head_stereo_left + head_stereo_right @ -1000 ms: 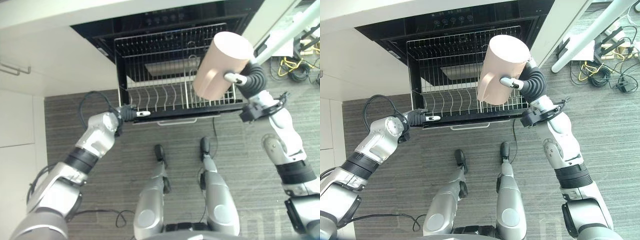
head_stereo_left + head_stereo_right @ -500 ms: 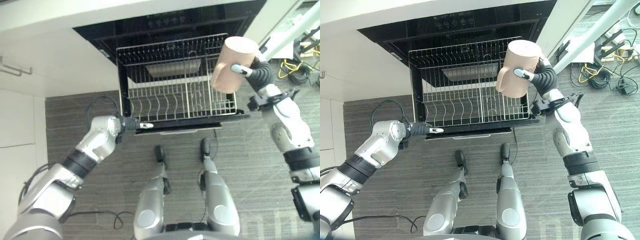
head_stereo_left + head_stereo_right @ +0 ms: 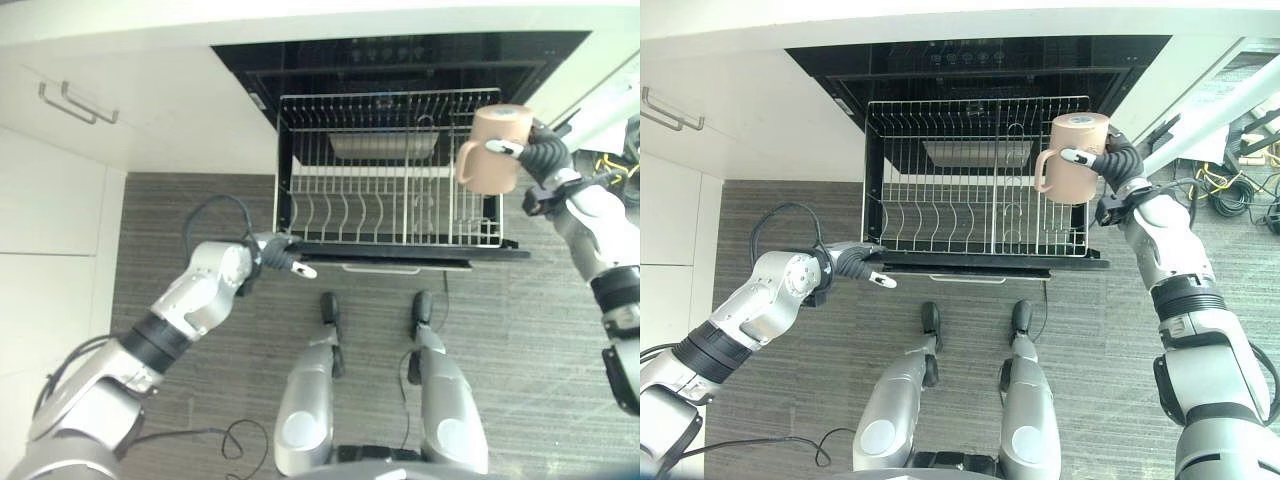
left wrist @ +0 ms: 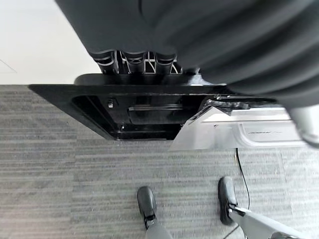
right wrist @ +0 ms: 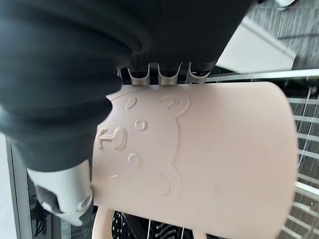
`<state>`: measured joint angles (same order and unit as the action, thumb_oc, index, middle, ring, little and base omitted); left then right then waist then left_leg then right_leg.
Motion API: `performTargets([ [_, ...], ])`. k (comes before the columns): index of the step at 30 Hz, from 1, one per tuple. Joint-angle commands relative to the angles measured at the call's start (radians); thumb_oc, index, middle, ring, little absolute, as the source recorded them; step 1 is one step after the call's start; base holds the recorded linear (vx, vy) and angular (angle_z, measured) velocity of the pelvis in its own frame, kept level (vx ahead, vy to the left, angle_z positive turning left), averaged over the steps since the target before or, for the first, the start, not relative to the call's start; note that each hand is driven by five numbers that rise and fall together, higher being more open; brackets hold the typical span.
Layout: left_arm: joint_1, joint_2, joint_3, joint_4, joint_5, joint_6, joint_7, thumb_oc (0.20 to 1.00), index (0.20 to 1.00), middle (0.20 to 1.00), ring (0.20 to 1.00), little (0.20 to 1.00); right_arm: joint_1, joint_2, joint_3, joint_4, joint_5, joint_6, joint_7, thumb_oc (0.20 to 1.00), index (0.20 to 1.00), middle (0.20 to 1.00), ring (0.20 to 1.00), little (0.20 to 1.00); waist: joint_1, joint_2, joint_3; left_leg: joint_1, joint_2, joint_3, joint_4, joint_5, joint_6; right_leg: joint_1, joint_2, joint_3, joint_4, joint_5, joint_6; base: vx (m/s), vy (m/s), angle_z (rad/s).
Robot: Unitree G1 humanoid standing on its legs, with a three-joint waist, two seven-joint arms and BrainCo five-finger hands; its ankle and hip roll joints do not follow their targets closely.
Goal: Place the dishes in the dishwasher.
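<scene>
One mug (image 3: 1072, 158) is held by the right hand (image 3: 1110, 160), fingers and thumb wrapped around its body, above the right side of the rack (image 3: 388, 170). Compared with a second ago, it is seen farther out and lower over the wire, no longer raised close to the head (part of that shift is the camera's own, since the whole scene has moved). By the look of it, the carry is nearly done and only the lowering is left. The left hand (image 3: 283, 257) is seen just off the rack's front left corner, where earlier it was at the edge itself; its fingers are spread fully open.

The mug is a smooth, matte, beige cylinder with a loop handle and a bear's face embossed on its side, clearest in the right wrist view. The rack is thin bright wire, with a row of curved tines along the front and a plain grid behind. The dishwasher (image 3: 970, 55) is glossy black inside; the floor (image 3: 1090, 330) is grey and finely striped.
</scene>
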<state>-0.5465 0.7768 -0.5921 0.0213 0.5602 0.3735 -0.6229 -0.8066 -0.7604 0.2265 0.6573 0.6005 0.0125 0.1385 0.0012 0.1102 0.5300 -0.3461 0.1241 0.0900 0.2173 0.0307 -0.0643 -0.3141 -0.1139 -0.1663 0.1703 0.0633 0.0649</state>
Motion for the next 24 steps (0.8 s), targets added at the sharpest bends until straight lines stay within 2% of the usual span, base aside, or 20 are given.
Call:
performTargets([
  [1, 0.225, 0.059, -0.093, -0.020, -0.076, -0.005, -0.073, 1.000, 1.000, 1.000, 1.000, 1.000, -0.035, -0.057, -0.051, -0.025, -0.022, -0.035, 0.021, 0.200, 0.200, 0.200, 0.200, 0.200, 0.035, -0.027, -0.016, -0.062, -0.028, -0.046, 0.149, -0.105, -0.006, -0.027, -0.071, -0.010, 0.180, -0.171, 0.018, 0.06, 0.012, 0.18],
  [4, 0.257, 0.059, -0.099, -0.021, -0.078, -0.016, -0.069, 1.000, 1.000, 1.000, 1.000, 1.000, -0.047, -0.052, -0.027, 0.037, -0.046, -0.022, 0.033, 0.200, 0.200, 0.200, 0.200, 0.200, 0.044, -0.023, -0.026, -0.073, -0.028, -0.059, 0.171, -0.117, 0.003, -0.048, -0.075, -0.002, 0.216, -0.183, 0.014, 0.06, 0.026, 0.11],
  [9, 0.280, 0.073, -0.113, -0.035, -0.099, -0.024, -0.052, 1.000, 1.000, 1.000, 1.000, 1.000, -0.084, -0.058, 0.002, 0.119, -0.030, -0.023, 0.031, 0.200, 0.200, 0.200, 0.200, 0.200, 0.052, -0.015, -0.025, -0.071, -0.029, -0.060, 0.164, -0.111, 0.009, -0.059, -0.074, 0.009, 0.227, -0.182, 0.017, 0.02, 0.011, -0.03],
  [14, 0.285, 0.091, -0.142, -0.023, -0.137, -0.043, -0.019, 1.000, 1.000, 1.000, 1.000, 1.000, -0.155, -0.061, 0.046, 0.185, -0.021, 0.009, 0.022, 0.200, 0.200, 0.200, 0.200, 0.200, 0.058, -0.002, -0.020, -0.075, -0.029, -0.058, 0.162, -0.104, 0.011, -0.076, -0.075, 0.018, 0.241, -0.179, 0.021, 0.01, 0.004, 0.00],
  [24, 0.242, 0.080, -0.211, -0.010, -0.209, -0.039, 0.048, 1.000, 1.000, 1.000, 1.000, 1.000, -0.292, -0.044, 0.119, 0.370, -0.059, 0.038, 0.025, 0.200, 0.200, 0.200, 0.200, 0.200, 0.071, 0.049, -0.010, -0.124, -0.040, -0.054, 0.144, -0.074, 0.014, -0.152, -0.083, 0.037, 0.282, -0.183, 0.024, 0.03, 0.029, -0.03],
])
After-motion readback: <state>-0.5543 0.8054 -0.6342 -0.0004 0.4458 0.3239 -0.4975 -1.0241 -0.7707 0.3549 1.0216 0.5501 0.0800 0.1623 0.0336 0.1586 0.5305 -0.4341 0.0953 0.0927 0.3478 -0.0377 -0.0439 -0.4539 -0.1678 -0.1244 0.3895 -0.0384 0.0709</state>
